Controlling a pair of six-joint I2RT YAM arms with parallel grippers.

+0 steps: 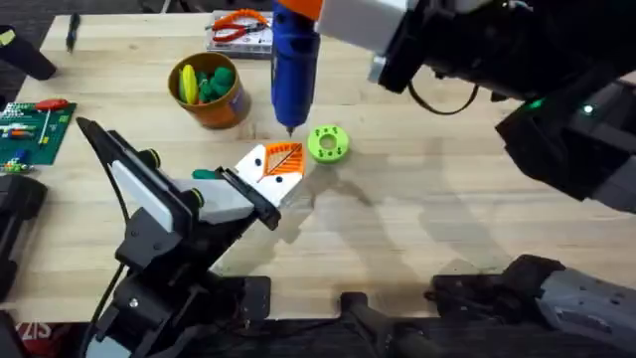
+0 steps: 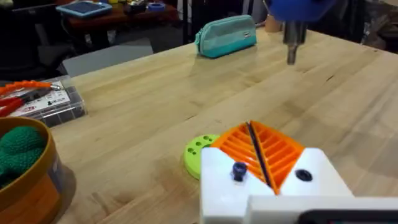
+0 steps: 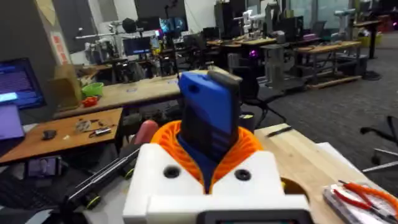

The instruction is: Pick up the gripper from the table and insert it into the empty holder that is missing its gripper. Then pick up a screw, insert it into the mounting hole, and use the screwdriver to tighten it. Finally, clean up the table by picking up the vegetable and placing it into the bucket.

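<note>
The blue screwdriver [image 1: 293,60] hangs upright over the table's middle with my right gripper [image 3: 208,155] shut on it, white fingers and orange ribbed pads clamping its body [image 3: 208,112]. Its tip hovers just beyond my left gripper [image 1: 281,164], apart from it. In the left wrist view my left gripper [image 2: 258,152] has both orange pads pressed together, shut. A bluish screw [image 2: 239,171] sits in one white finger's hole; the other hole [image 2: 303,175] looks dark. The orange-brown bucket [image 1: 224,111] holds green and yellow vegetables [image 1: 204,82]. A small green item [image 1: 206,173] lies beside the left arm.
A lime-green ring disc [image 1: 328,142] lies right beside the left gripper's tip. A clear box with orange pliers [image 1: 241,35] sits at the back, a circuit board [image 1: 30,124] at the far left, and a teal pouch [image 2: 227,34] farther off on the table.
</note>
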